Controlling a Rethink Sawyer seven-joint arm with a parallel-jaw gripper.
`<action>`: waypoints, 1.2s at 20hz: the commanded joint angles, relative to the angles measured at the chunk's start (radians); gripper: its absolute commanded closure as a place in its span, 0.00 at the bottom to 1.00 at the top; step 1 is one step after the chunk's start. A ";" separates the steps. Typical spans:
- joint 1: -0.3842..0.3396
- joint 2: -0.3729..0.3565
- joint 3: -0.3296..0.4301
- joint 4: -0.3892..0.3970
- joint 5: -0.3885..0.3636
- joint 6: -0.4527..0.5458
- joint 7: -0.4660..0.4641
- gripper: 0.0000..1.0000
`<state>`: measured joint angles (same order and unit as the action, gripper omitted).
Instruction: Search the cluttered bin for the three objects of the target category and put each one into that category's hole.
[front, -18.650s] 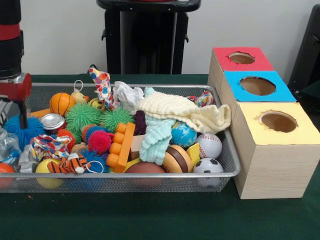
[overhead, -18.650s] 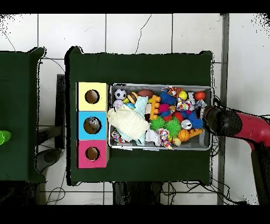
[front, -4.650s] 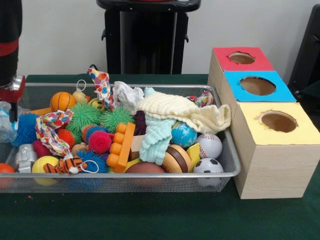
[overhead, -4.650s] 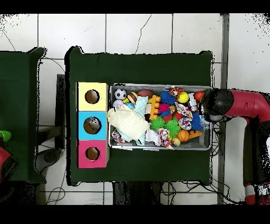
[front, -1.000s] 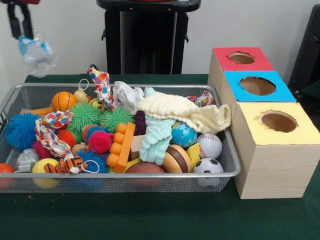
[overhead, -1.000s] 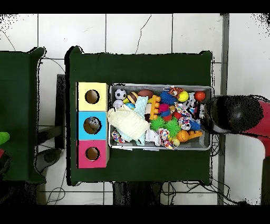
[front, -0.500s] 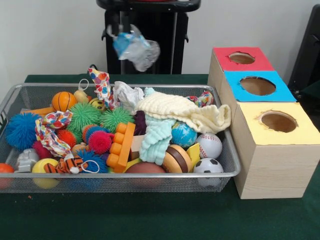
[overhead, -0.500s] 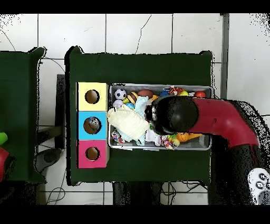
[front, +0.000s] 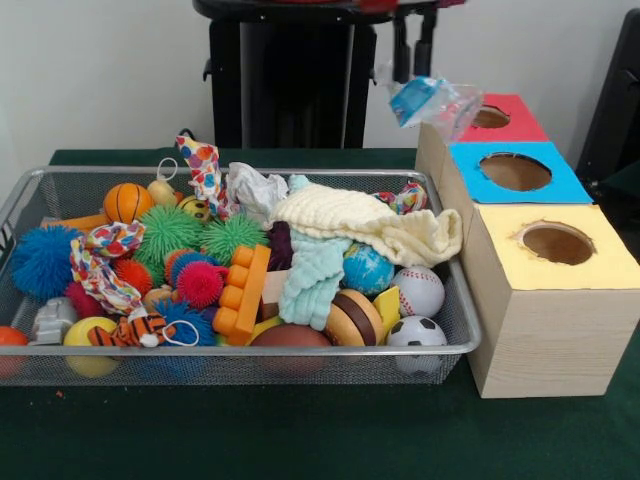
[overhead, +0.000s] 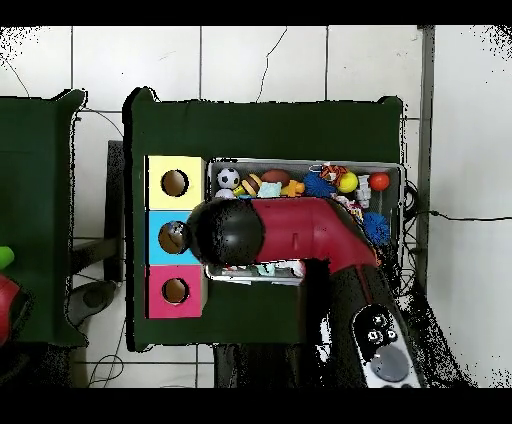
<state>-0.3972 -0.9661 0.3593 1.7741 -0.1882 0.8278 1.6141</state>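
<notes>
One crumpled clear plastic bottle with a blue label (front: 430, 100) hangs from the pincer (front: 414, 62), whose two dark fingers are clamped on it, high above the tabletop (front: 300, 430) and just left of the blue-topped box. It hangs over the wire bin's right edge and has not yet reached any hole.

Three boxes stand in a row at the right, touching one another: red farthest, the blue-topped box (front: 515, 172) in the middle and the yellow-topped box (front: 555, 250) nearest. Judging by the grip, the risk is a slip: the pincer pinches only the bottle's upper part, the body juts to the right, and thin crushed plastic may twist free or catch on a hole's rim and land on a box top. Choosing the wrong hole is the other hazard.

From overhead, the red arm (overhead: 300, 232) reaches across the bin, hiding much of it, its dark wrist over the bin's box-side edge beside the blue box. The front view shows only the fingers, at the top edge.
</notes>
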 joint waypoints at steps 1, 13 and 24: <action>0.080 0.014 -0.101 0.114 0.076 -0.064 0.369 1.00; 0.296 0.177 -0.247 -0.012 0.035 -0.085 0.528 1.00; 0.412 0.220 -0.368 -0.097 -0.005 0.041 0.536 1.00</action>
<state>-0.0013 -0.7855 0.0869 1.7475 -0.1449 0.7771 1.9246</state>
